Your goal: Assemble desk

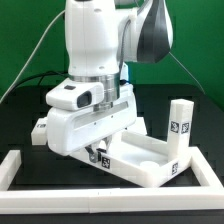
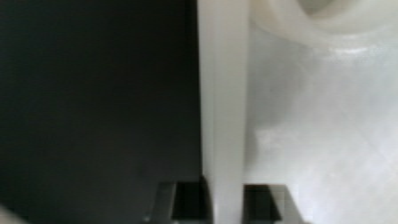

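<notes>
The desk top (image 1: pixel 150 158) is a white tray lying on the black table, right of centre in the exterior view. One white leg with tags (image 1: pixel 183 115) (image 1: pixel 176 160) stands upright at its right end. My gripper (image 1: pixel 97 153) is low over the tray's left rim. In the wrist view the rim wall (image 2: pixel 222 100) runs straight between my fingers (image 2: pixel 187 200), and my gripper (image 2: pixel 224 200) is closing on that wall. A round corner socket (image 2: pixel 329 20) shows at the far end of the tray floor. Another leg (image 1: pixel 38 130) lies on the table at the exterior view's left.
Long white border bars frame the work area: one along the front (image 1: pixel 100 196), one at the exterior view's left (image 1: pixel 14 165) and one at its right (image 1: pixel 207 160). The arm's white body hides the tray's left part. Black cables hang at the back.
</notes>
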`<state>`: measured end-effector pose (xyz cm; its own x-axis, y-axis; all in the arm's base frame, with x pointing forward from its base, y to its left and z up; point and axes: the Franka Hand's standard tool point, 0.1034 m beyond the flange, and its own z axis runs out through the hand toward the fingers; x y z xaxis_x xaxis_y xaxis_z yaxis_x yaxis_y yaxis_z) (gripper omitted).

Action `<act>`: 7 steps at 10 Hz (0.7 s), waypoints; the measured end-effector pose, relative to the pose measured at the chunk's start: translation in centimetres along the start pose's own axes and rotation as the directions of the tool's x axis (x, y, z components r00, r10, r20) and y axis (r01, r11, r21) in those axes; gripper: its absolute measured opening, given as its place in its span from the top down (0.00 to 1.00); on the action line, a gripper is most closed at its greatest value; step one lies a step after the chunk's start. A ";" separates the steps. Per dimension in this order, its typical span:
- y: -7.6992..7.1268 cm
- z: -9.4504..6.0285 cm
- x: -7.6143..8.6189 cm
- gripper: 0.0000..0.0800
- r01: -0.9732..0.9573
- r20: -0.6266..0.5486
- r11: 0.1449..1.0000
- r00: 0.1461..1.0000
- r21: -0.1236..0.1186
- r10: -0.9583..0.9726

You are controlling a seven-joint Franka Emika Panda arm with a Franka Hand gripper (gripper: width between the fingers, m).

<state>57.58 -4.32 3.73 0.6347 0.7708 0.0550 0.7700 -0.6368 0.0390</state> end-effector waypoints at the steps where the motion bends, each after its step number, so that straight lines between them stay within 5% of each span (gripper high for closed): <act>1: 0.2 -0.5 1.5 0.92 0.144 0.002 0.989 0.990 -0.017 -0.144; 2: 0.3 -0.7 2.1 0.91 0.125 0.006 0.991 0.992 -0.039 -0.125; 7: 1.0 -0.8 1.5 0.96 0.428 0.057 0.902 0.903 -0.051 -0.425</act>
<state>59.28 -3.85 4.64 0.2497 0.9680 -0.0235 0.9631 -0.2458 0.1095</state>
